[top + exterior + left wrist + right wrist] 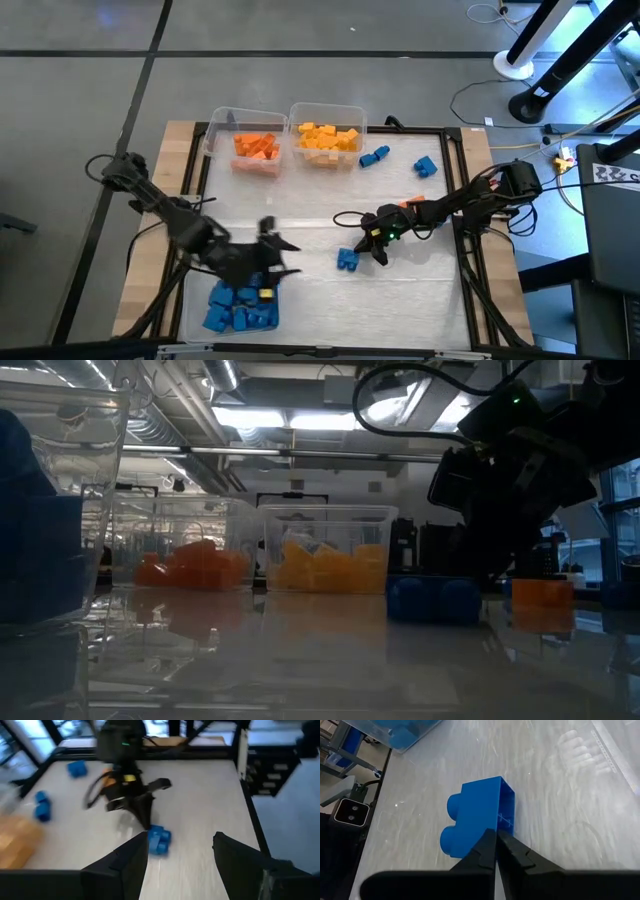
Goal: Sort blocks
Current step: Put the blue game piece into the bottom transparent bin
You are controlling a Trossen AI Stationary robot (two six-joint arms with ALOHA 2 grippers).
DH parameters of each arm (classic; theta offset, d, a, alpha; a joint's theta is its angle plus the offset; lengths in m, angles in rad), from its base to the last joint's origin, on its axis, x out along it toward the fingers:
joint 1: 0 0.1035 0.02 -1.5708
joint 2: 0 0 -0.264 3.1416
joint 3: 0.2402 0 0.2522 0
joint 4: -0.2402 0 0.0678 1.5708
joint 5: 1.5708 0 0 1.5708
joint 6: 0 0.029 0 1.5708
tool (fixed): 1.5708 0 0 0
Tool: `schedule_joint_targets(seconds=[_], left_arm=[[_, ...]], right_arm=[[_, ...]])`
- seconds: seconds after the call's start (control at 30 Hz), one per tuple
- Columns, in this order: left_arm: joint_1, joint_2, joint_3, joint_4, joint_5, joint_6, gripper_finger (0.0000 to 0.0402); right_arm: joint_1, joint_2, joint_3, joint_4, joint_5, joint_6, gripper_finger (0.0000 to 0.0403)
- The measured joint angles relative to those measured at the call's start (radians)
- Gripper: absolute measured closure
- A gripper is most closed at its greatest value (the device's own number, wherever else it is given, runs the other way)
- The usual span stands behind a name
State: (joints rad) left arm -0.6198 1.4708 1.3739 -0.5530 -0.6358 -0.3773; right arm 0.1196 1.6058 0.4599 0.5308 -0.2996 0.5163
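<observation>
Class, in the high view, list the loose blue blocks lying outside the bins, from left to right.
Blue block by the right gripper → blue block beside the yellow bin → blue block farthest right.

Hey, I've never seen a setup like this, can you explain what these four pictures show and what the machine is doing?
It's a robot with two dark arms at a table, sorting toy blocks by colour. One picture looks straight down, one looks level across the tabletop, and two come from cameras on the arms' wrists.

On the table stand clear bins: one with orange blocks, one with yellow blocks, and one near the left arm with blue blocks. Loose blue blocks lie at the far right, with an orange one by the right arm.

The left end effector is open, holds nothing, and hovers over the blue bin. The right end effector is shut, its tips against a lone blue block lying mid-table; it grips the block by its thin edge.
</observation>
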Motion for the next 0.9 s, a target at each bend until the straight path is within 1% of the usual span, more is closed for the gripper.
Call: schedule_joint_targets(seconds=[0.13, 0.23, 0.33, 0.47, 0.53, 0.67, 0.8, 0.9], left_arm=[[0.074, 0.11, 0.0, 0.097, 0.146, 0.135, 0.0194], [0.12, 0.209, 0.0, 0.132, 0.259, 0.197, 0.0194], [0.154, 0.312, 0.0, 0.184, 0.336, 0.242, 0.0194], [0.188, 0.423, 0.0, 0.247, 0.354, 0.302, 0.0194], [0.204, 0.462, 0.0, 0.262, 0.37, 0.305, 0.0194], [0.231, 0.527, 0.0, 0.313, 0.429, 0.302, 0.0194], [0.248, 0.58, 0.0, 0.388, 0.431, 0.316, 0.0194], [0.256, 0.608, 0.0, 0.402, 0.431, 0.349, 0.0194]], right_arm=[[-0.002, 0.0, 0.0, 0.0, -0.001, 0.0, 0.0386], [-0.002, 0.0, 0.0, 0.0, -0.006, 0.0, 0.0386], [-0.002, 0.0, 0.0, -0.001, -0.007, 0.0, 0.0386], [-0.002, 0.0, 0.0, -0.001, -0.019, 0.0, 0.0386], [-0.002, 0.0, 0.0, -0.001, -0.022, 0.0, 0.0386], [-0.002, 0.0, -0.001, -0.002, -0.025, 0.0, 0.0386], [-0.002, 0.0, -0.001, -0.002, -0.026, 0.0, 0.0386], [-0.002, 0.0, -0.001, -0.002, -0.026, 0.0, 0.0383]])
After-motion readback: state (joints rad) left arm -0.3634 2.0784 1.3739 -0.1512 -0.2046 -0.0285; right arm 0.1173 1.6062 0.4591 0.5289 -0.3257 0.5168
